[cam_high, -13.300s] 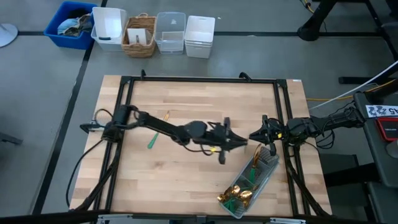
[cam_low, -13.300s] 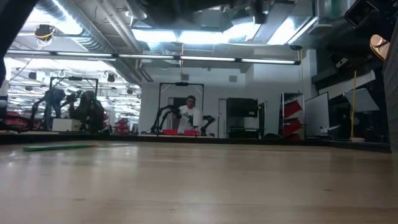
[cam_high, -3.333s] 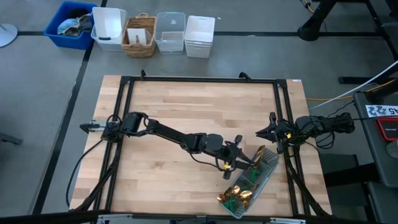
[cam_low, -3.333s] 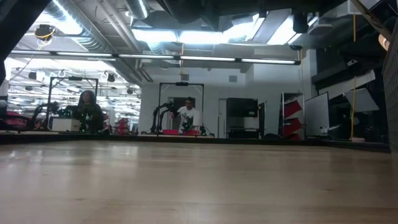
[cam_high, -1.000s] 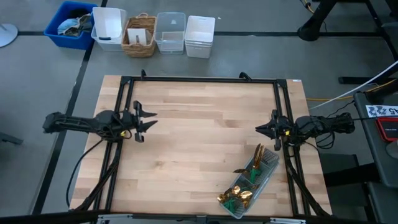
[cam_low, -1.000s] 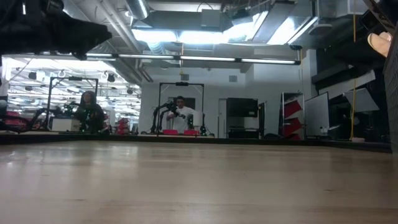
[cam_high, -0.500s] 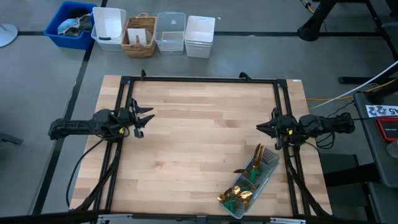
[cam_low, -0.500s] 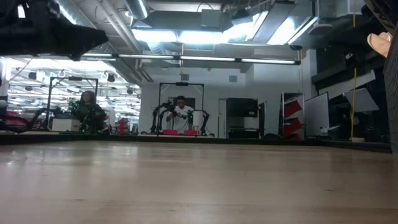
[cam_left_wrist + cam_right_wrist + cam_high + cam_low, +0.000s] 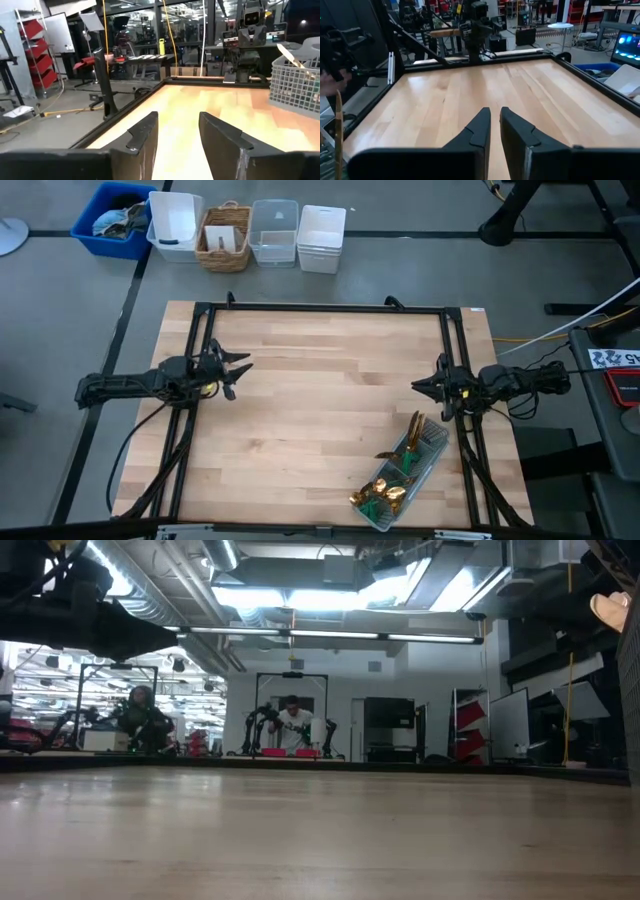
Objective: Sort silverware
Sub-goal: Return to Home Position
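The silverware (image 9: 392, 480), with gold heads and teal handles, lies piled in the grey plastic basket (image 9: 432, 442) at the table's near right. One gold piece (image 9: 391, 452) sticks out over the basket's left rim. The basket also shows in the left wrist view (image 9: 296, 80). My left gripper (image 9: 236, 372) hovers open and empty by the table's left edge, pointing right; its wrist view (image 9: 178, 131) shows the gap between the fingers. My right gripper (image 9: 418, 387) is shut and empty by the right edge, just beyond the basket's far end, pointing left; it also shows in its wrist view (image 9: 495, 117).
A black frame rail (image 9: 320, 308) runs around the table. Beyond the far edge stand a blue bin (image 9: 112, 218), a white bin (image 9: 175, 225), a wicker basket (image 9: 225, 237), a clear box (image 9: 273, 232) and a white box (image 9: 321, 238). Bare wood (image 9: 320, 400) lies between the grippers.
My left arm has pulled well back to the table's left edge, its gripper moving toward the left and far side. It stays open and empty. The silverware and basket have not moved.
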Controlling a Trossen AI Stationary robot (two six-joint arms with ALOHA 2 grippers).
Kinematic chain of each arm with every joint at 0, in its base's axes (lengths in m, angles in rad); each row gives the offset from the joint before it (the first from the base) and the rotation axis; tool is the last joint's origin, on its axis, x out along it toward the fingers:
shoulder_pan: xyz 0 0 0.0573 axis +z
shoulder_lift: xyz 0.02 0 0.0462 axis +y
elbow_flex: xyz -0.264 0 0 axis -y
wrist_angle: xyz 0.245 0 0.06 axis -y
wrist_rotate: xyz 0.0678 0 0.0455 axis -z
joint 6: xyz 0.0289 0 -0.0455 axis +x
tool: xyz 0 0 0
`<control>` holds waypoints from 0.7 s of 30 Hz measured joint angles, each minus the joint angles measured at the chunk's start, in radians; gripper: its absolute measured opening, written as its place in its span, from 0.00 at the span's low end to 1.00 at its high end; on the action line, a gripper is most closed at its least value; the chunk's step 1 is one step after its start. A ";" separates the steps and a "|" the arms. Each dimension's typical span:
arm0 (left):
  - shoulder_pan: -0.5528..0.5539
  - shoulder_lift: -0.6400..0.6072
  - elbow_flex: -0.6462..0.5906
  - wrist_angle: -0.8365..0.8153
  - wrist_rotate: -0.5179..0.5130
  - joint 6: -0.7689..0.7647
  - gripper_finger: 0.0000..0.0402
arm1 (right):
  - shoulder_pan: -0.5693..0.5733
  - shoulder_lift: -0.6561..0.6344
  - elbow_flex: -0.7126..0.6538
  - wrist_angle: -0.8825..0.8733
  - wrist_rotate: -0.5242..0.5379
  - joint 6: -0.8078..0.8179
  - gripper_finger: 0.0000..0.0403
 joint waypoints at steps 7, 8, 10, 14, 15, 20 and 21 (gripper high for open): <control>0.000 0.000 0.000 -0.001 0.000 0.001 0.33 | 0.000 0.000 0.000 0.047 -0.039 -0.015 0.11; 0.000 0.000 0.000 -0.001 0.000 0.001 0.33 | 0.000 0.000 0.000 0.053 -0.058 -0.023 0.11; 0.000 0.000 0.000 -0.001 0.000 0.001 0.33 | 0.000 0.000 0.000 0.059 -0.090 -0.027 0.11; 0.000 0.000 0.000 -0.002 0.000 0.001 0.33 | 0.000 0.000 0.000 0.077 -0.116 -0.027 0.11; 0.000 0.000 0.000 -0.002 0.000 0.001 0.33 | 0.000 0.000 0.000 0.095 -0.128 -0.027 0.11; 0.000 0.001 0.000 -0.002 0.000 0.001 0.33 | 0.000 0.000 0.000 0.174 -0.259 -0.044 0.11; 0.000 0.001 0.000 -0.002 0.000 0.001 0.33 | 0.000 0.000 -0.001 0.189 -0.282 -0.047 0.11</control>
